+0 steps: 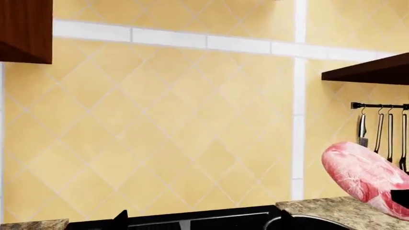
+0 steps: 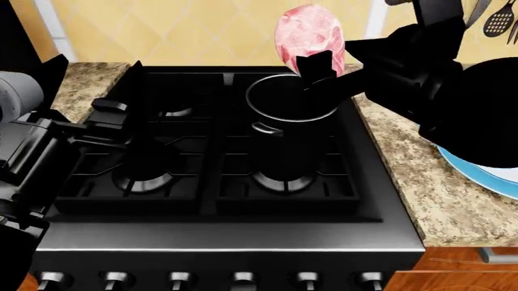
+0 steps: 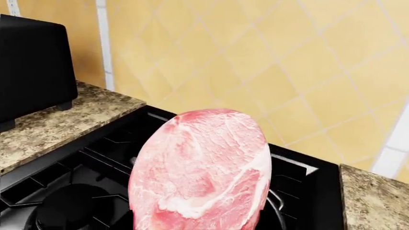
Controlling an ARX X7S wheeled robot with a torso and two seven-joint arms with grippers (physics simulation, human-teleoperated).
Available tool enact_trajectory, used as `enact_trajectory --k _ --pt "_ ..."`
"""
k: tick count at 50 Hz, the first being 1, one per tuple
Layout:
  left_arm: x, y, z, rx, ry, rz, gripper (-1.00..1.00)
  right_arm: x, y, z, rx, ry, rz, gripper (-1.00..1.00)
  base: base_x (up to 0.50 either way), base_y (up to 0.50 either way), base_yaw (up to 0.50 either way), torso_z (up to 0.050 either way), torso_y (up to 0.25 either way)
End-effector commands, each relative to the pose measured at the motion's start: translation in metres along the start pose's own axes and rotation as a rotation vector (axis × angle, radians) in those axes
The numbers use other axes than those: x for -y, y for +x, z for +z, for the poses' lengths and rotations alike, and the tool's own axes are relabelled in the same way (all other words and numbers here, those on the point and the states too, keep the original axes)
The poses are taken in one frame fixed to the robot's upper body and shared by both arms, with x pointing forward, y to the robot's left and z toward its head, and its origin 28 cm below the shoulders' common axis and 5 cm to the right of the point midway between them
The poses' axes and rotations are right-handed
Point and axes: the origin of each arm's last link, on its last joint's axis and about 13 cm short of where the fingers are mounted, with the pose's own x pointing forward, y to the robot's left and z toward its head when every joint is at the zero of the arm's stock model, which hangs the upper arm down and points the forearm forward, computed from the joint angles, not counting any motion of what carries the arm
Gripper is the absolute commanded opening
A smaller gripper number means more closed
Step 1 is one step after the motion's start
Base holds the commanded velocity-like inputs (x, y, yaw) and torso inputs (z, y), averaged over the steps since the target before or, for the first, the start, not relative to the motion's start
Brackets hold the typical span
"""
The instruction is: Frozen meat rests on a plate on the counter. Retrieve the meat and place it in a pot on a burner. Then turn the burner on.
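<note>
Pink, white-marbled frozen meat lump [image 2: 309, 31] is gripped in your right hand [image 2: 317, 63], above the tall black metal-rimmed pot's [image 2: 285, 118] back rim, toward the table's far edge. Release here and it may strike the rim and tumble out. Left hand [image 2: 109, 115]: state unclear.

The speckled granite counter [image 2: 421, 182] flanks the black stove [image 2: 218, 200] and carries the blue-rimmed plate [image 2: 477, 176].

The pot [image 2: 290, 104] mouth is lying open at upper centre of the head view, the meat [image 2: 309, 31] hanging over its far rim; the left arm is crowding the left burners [image 2: 150, 176].
</note>
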Motion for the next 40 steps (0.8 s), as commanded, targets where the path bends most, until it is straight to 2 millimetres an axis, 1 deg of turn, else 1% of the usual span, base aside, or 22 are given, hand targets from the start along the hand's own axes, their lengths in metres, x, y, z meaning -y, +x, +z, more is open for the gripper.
enact_trajectory --k 1,9,25,31,40 --pt "-0.001 0.001 -0.004 -0.008 -0.008 0.0 1.0 0.005 0.008 0.004 -0.03 -0.015 -0.007 -1.0 0.0 0.0 0.0 0.0 0.01" --pt "-0.002 0.003 -0.008 -0.016 -0.016 0.005 1.0 0.01 0.019 0.009 -0.089 -0.012 0.007 -1.0 0.0 0.0 0.0 0.0 0.0" --pt "-0.006 0.007 -0.015 -0.035 -0.037 0.009 1.0 0.019 0.039 0.02 -0.142 0.002 0.017 -1.0 0.0 0.0 0.0 0.0 0.0" --pt "-0.007 0.009 -0.017 -0.041 -0.04 0.011 1.0 0.022 0.043 0.02 -0.172 0.018 0.021 -1.0 0.0 0.0 0.0 0.0 0.0" --pt "-0.009 0.014 -0.021 -0.047 -0.045 0.012 1.0 0.028 0.054 0.018 -0.219 0.048 0.037 -1.0 0.0 0.0 0.0 0.0 0.001"
